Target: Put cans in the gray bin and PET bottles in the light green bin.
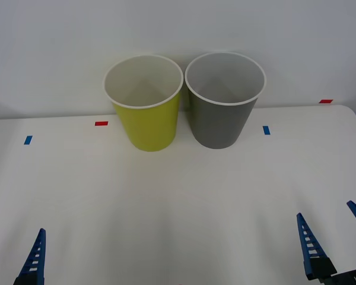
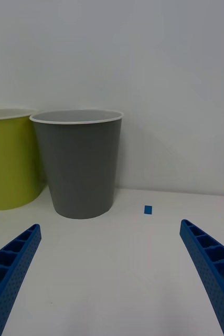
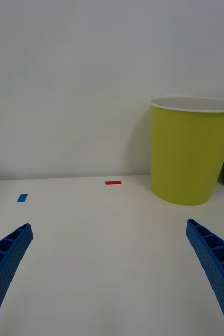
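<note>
The gray bin (image 1: 224, 101) stands upright toward the far side of the white worktop (image 1: 166, 202), close to the wall, its white rim and pale inside facing up. Just beside it on its left stands the light green bin (image 1: 145, 104), also upright, with a white rim and white inside; the two rims come very close together, and whether they touch cannot be told. From the front view both bins look bare inside as far as their walls can be seen.

In the right wrist view the gray bin (image 2: 81, 163) sits ahead of the arm with the light green bin (image 2: 9, 160) partly behind its side.

Small tape marks lie flat on the worktop: a red one (image 1: 101, 123) and a blue one (image 1: 28, 140) to the left of the light green bin, a blue one (image 1: 266, 130) to the right of the gray bin, and another red one (image 1: 325, 101) at the far right near the wall.

The right tool (image 1: 333, 231) hangs high over the near right edge of the worktop, well apart from the bins, its blue ribbed fingers (image 2: 12, 262) spread wide with nothing between them. The left tool (image 3: 109, 273) is moving at the near left edge, its fingers (image 3: 214, 262) likewise spread wide and holding nothing, pointed toward the light green bin (image 3: 188, 149).
</note>
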Motion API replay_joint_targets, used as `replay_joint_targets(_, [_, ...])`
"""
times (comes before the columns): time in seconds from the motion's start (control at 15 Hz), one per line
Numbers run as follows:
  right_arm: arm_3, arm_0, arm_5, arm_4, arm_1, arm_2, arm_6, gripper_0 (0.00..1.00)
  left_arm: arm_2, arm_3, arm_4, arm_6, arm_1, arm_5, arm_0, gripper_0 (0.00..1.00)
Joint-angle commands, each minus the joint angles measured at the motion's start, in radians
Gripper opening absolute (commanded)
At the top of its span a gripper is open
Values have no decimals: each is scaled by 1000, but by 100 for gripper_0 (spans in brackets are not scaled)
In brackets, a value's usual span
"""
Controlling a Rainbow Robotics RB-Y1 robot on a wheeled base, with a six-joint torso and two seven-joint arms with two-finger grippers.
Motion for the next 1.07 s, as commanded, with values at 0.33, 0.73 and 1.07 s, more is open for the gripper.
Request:
replay_joint_targets(0.33, [0,0,0,0,0,0,0,92,-11,109,-70,24,-2,-144,22,100])
replay_joint_targets(0.73, [0,0,0,0,0,0,0,92,-23,107,-71,38,-12,-145,30,100])
replay_joint_targets(1.07, [0,0,0,0,0,0,0,92,-23,107,-71,38,-12,-145,30,100])
